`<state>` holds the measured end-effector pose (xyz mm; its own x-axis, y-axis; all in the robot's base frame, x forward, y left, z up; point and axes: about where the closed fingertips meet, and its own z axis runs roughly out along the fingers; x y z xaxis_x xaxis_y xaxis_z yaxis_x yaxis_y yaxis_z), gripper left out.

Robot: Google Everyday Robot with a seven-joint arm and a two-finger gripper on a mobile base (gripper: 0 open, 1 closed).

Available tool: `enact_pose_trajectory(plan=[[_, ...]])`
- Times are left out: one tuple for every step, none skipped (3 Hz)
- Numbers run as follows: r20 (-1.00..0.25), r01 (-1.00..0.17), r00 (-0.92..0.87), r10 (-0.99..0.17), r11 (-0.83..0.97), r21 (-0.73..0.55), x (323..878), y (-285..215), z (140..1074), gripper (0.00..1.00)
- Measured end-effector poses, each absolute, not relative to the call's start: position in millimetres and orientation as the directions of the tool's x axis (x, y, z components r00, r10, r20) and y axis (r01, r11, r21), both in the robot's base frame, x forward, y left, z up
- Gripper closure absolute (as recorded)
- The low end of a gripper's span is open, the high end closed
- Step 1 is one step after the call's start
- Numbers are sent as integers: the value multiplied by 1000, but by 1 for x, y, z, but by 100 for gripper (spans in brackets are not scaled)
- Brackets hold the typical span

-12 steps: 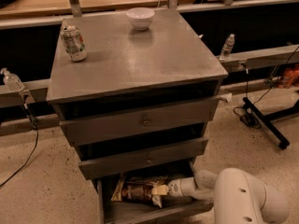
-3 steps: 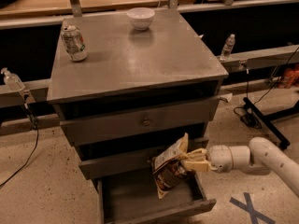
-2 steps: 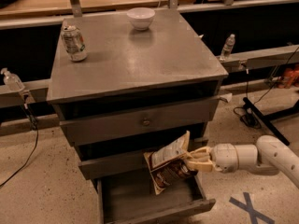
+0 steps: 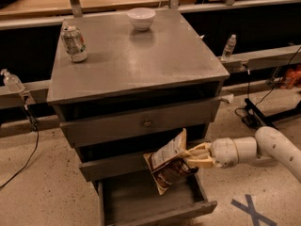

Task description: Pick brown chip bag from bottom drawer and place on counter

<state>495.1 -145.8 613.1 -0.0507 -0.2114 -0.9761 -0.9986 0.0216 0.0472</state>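
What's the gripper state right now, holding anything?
Gripper: shut on the brown chip bag, holding it in the air just above the open bottom drawer.

Counts: 1 grey metal drawer cabinet (image 4: 117,126) with 1 flat, scuffed grey counter (image 4: 141,60) on top and 3 drawers. The shallow bottom drawer (image 4: 141,197) is the only one pulled out. 1 crinkly brown chip bag (image 4: 168,166) with a white label. 1 white two-finger gripper (image 4: 189,157), in front of the cabinet above the open drawer, fingers clamped on that bag. On top: 1 silver soda can (image 4: 75,43), 1 round white bowl (image 4: 141,18). Clear plastic bottles: probably 2, 1 at right (image 4: 229,46) and 1 at left (image 4: 11,81) that may be a pump dispenser. 1 blue tape X (image 4: 251,210) on the floor.
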Motion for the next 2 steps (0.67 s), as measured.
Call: enact_pose_trajectory(plan=[[-963, -994, 92, -255, -85, -72, 501, -139, 658, 100], [-935, -954, 256, -245, -221, -203, 490, -127, 717, 100]])
